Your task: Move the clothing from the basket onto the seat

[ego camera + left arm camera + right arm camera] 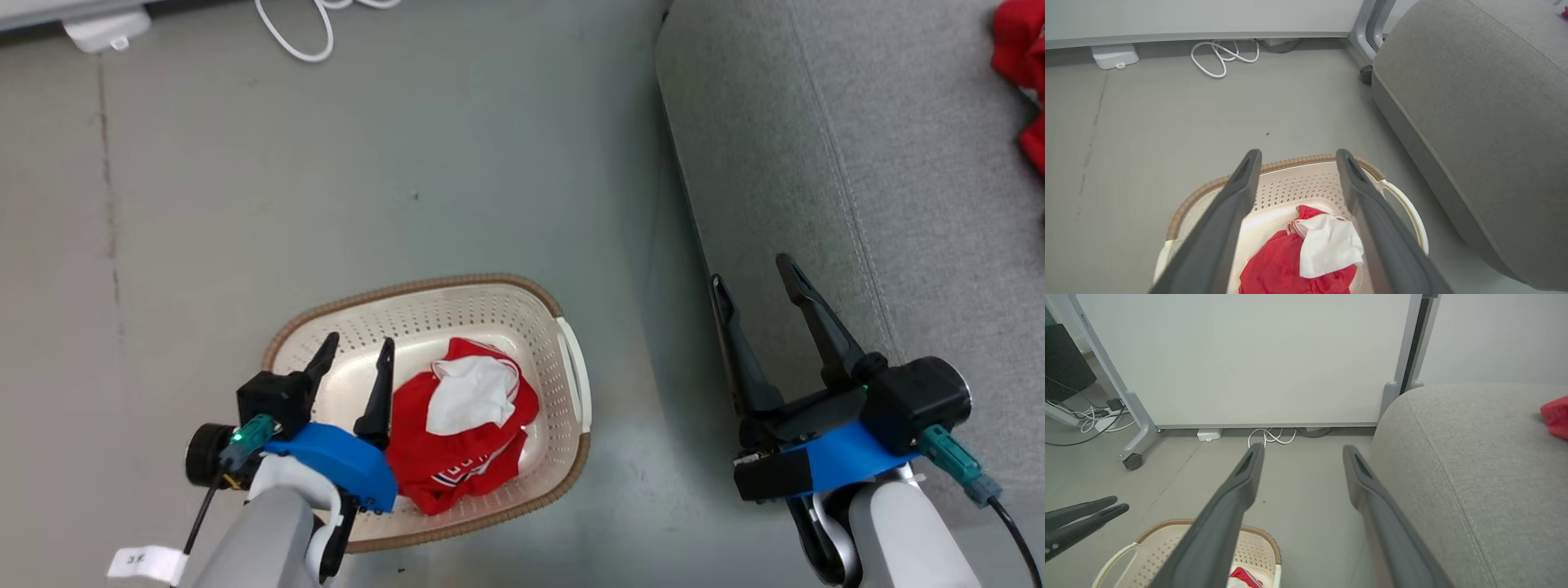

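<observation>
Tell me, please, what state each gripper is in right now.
Left gripper: jaws open, holding nothing, over the basket.
Right gripper: jaws open, holding nothing, at the edge of the seat.

I see a grey floor [408, 163] with a thin crack [106, 163] running down its left side and a small dark speck [1267, 133] out in the open. At the far edge a white panel [1249, 355] stands on grey legs, with a dark caster [1133, 461] under the left leg. Along its foot lie a white box [1114, 56] and, just to the right of that, a looped white cable [1222, 56]. Left of the panel I make out a black cabinet [1065, 355] with a tangle of wires [1090, 418] below it.
</observation>
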